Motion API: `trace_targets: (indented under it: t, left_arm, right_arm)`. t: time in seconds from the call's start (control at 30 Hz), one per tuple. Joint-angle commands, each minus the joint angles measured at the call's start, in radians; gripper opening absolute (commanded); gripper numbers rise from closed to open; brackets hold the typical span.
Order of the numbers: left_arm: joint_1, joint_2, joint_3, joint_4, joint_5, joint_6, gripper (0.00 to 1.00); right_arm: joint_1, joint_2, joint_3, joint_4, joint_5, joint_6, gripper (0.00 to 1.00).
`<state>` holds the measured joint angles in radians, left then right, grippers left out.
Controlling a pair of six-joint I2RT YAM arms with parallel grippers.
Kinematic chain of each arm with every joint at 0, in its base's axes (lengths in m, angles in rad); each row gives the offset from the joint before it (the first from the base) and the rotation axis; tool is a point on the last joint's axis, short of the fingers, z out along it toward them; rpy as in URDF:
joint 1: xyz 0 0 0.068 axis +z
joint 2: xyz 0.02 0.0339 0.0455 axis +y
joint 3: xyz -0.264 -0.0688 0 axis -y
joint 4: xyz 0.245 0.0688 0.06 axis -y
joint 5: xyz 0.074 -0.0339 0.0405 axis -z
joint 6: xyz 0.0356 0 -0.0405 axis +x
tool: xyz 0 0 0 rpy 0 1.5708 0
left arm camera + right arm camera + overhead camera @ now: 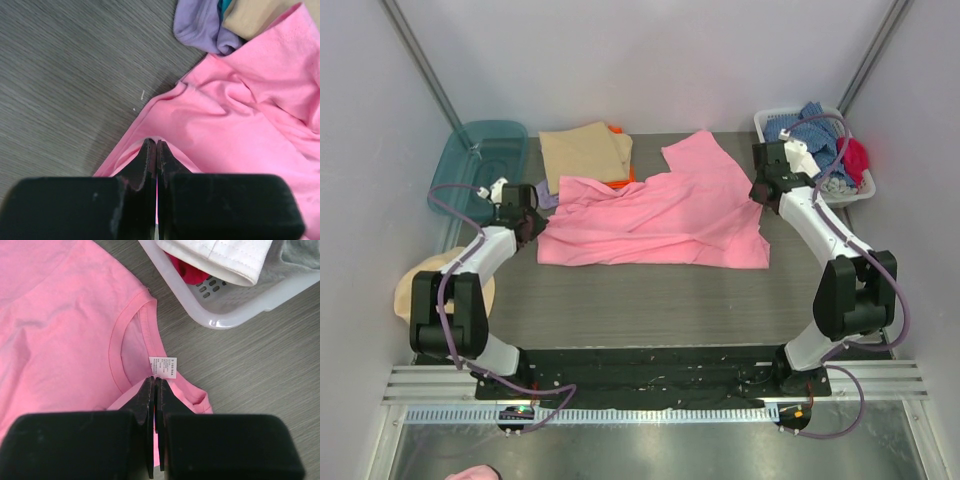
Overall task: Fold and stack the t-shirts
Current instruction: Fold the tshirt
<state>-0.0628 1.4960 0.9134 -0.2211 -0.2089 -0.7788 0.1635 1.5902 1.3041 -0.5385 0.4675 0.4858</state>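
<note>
Lying flat but rumpled: pink t-shirt [655, 215] | left hand [156, 143] pinching one edge | right hand [154, 381] pinching opposite edge

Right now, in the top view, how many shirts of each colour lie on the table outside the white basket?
pink shirt: 1
tan shirts: 2
orange shirt: 1
lilac shirt: 1
Total: 5
</note>
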Motion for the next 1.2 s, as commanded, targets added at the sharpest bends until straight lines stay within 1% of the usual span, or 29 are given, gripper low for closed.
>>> trace_targets:
  t: [0.0,0.53,1.17]
  left_arm:
    - [0.02,0.027,0.053,0.034,-0.023,0.018,0.0]
    - [0.021,0.144,0.13,0.065,0.02,0.023,0.0]
    - [0.023,0.259,0.232,0.071,0.028,0.041,0.0]
  right_arm:
    - [-0.005,0.033,0.067,0.046,0.002,-0.012,0.01]
    - [-0.03,0.106,0.118,0.074,0.031,-0.019,0.01]
    - [-0.058,0.183,0.173,0.092,0.037,-0.023,0.01]
